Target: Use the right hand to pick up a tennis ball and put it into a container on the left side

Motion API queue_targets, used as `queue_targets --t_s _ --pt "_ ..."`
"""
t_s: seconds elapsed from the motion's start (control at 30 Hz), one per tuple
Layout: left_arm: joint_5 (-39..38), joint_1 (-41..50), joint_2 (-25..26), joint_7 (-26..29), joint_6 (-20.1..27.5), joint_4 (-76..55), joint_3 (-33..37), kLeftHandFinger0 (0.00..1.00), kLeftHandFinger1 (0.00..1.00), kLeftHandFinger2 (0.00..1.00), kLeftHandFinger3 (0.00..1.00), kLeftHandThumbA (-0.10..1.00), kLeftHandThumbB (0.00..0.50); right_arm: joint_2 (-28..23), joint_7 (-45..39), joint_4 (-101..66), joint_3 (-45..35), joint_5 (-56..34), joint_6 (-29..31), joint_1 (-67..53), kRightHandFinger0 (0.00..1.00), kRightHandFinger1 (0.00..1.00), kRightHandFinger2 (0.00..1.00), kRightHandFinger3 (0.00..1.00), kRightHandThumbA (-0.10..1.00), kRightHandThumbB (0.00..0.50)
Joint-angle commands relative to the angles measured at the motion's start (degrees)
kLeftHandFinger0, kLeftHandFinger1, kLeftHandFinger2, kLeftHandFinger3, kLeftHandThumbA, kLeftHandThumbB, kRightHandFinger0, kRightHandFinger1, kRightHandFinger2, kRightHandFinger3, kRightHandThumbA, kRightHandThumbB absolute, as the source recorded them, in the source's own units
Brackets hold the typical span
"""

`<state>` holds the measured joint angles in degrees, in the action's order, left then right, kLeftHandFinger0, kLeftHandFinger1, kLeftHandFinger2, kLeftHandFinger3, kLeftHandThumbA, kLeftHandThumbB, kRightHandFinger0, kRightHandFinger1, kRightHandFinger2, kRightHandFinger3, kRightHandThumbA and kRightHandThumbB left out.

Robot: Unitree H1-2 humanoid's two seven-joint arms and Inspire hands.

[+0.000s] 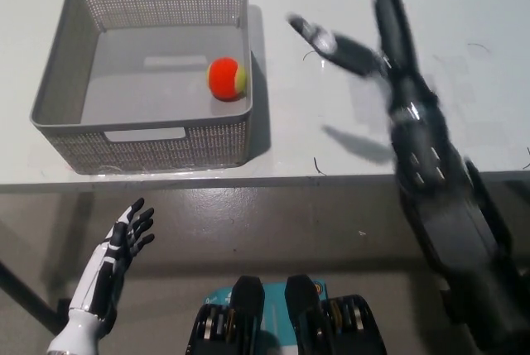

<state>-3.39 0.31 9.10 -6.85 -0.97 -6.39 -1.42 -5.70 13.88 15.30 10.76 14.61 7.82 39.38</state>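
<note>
Tennis ball (227,79), orange-red with a yellow-green part on its right side, lies inside the grey mesh basket (58,82), on the basket floor and close to the right wall. The basket stands on the white table (464,7), at the left part of it, with its front wall near the table edge.

The black right hand (368,36) is over the table, well apart from the ball and to the right of the basket. Its fingers are spread wide, some pointing up toward the far side of the table and one pointing left toward the basket, and the hand holds nothing. The picture of this hand is a little blurred. The black forearm goes down from the hand to the bottom right corner, and a dark shadow of it falls on the table beside it.

The white left hand (116,247) rests low at the left, below the table edge and in front of the basket. Its fingers are apart and point upward, and it holds nothing.
</note>
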Motion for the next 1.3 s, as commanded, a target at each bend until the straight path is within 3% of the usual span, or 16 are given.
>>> queue_targets --t_s 0.0,0.1,0.23,0.37,0.63,0.73,0.83,1.1,1.27 --pt "0.06 1.01 0.98 -1.23 1.98 -1.44 0.53 1.0 1.0 1.0 1.0 0.99 0.001 -2.82 -2.38 -25.61 -4.91 -7.16 4.92 -15.24 1.0 1.0 1.0 1.0 1.0 0.374" --pt "-0.21 1.2 1.01 -1.06 2.07 -1.58 0.16 1.0 1.0 1.0 1.0 0.99 0.0 -1.36 -1.17 -23.0 -5.23 -8.1 8.54 -20.22 1.0 1.0 1.0 1.0 1.0 0.33" --pt "-0.55 1.26 1.18 -1.04 2.05 -1.79 -0.19 1.0 1.0 1.0 1.0 1.0 0.0 -0.38 -3.26 -17.99 -5.09 -12.02 13.11 -25.52 1.0 1.0 1.0 1.0 1.0 0.325" --pt "-0.96 0.91 1.18 -1.19 2.0 -1.77 -0.31 1.0 1.0 1.0 1.0 1.0 0.0 -0.95 -5.27 -15.4 -5.27 -12.53 13.85 -29.92 1.0 1.0 1.0 1.0 1.0 0.355" --pt "-0.96 0.41 1.18 -1.12 2.66 -1.42 -0.38 1.0 1.0 1.0 1.0 1.0 0.0 -2.29 -8.04 -10.73 -5.63 -13.04 17.01 -34.86 1.0 1.0 1.0 1.0 1.0 0.31" --pt "-1.47 0.42 0.92 -0.98 2.25 -1.44 -0.59 1.0 1.0 1.0 1.0 1.0 0.02 -2.28 -10.29 -10.21 -5.18 -15.61 16.35 -35.38 1.0 1.0 1.0 1.0 1.0 0.333" --pt "-2.04 0.46 0.92 -1.17 1.79 -1.8 -0.67 1.0 1.0 1.0 1.0 1.0 0.002 -1.75 -10.98 -9.66 -5.2 -16.11 15.21 -35.88 1.0 1.0 1.0 1.0 1.0 0.346" --pt "-1.27 0.71 1.13 -0.94 1.51 -2.01 -0.55 1.0 1.0 1.0 1.0 1.0 0.005 -0.77 -12.23 -9.89 -5.56 -16.57 13.22 -35.84 1.0 1.0 1.0 1.0 1.0 0.334" --pt "-0.89 0.85 0.91 -0.89 2.76 -1.24 -0.29 1.0 1.0 1.0 1.0 1.0 0.0 -0.68 -13.12 -11.82 -5.4 -16.0 11.17 -36.27 1.0 1.0 1.0 1.0 1.0 0.354"
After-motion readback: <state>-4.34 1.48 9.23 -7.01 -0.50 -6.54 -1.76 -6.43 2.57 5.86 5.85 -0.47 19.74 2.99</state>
